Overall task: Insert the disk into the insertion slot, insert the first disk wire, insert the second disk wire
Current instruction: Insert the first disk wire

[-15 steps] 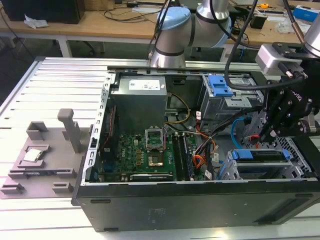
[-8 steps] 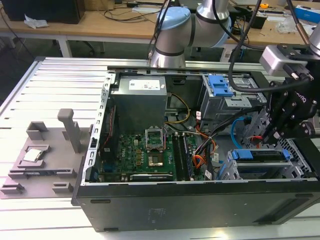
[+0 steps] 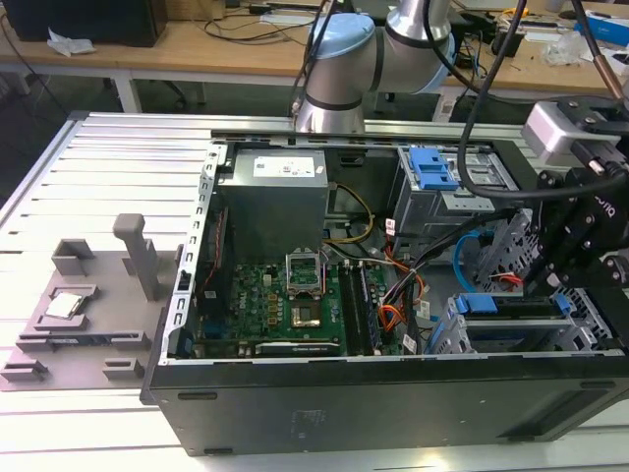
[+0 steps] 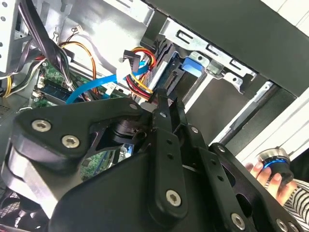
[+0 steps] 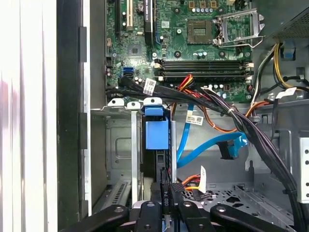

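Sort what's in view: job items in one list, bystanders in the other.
Job in hand:
disk, seated in the insertion slot
first disk wire, its plug in the gripper
second disk wire, plug not at the disk

Just lying about:
power supply
motherboard
blue-latched grey bay
grey fixture tray outside the case

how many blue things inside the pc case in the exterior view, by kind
blue bay latch: 1
disk in its blue caddy: 1
second disk wire, light blue: 1
total: 3
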Tool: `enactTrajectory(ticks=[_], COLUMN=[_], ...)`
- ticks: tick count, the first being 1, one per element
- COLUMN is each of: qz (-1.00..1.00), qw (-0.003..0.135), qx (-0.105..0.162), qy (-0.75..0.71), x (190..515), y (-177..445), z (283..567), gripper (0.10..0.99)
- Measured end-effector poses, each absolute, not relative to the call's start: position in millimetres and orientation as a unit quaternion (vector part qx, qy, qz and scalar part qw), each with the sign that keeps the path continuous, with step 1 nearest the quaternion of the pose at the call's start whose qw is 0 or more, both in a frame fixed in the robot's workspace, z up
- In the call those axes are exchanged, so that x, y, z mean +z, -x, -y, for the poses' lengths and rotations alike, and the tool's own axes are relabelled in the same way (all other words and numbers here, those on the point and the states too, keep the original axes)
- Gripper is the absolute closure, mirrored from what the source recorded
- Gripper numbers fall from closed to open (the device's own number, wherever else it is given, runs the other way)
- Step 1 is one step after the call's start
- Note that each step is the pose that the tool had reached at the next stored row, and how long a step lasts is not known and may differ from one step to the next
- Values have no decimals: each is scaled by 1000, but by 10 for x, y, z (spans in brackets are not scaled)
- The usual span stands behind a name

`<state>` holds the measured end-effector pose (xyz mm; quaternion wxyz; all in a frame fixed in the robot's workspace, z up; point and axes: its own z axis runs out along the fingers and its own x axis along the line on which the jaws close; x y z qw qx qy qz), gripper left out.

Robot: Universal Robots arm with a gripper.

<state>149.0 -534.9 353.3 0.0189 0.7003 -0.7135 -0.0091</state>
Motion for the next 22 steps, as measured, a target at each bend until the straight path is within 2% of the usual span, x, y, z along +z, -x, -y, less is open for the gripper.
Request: enactTrajectory(ticks=[22], qz=[713], qw=[18], qx=[-11], qy=[-700], x=[3373], y=[-1564], z=[5360], gripper=[894])
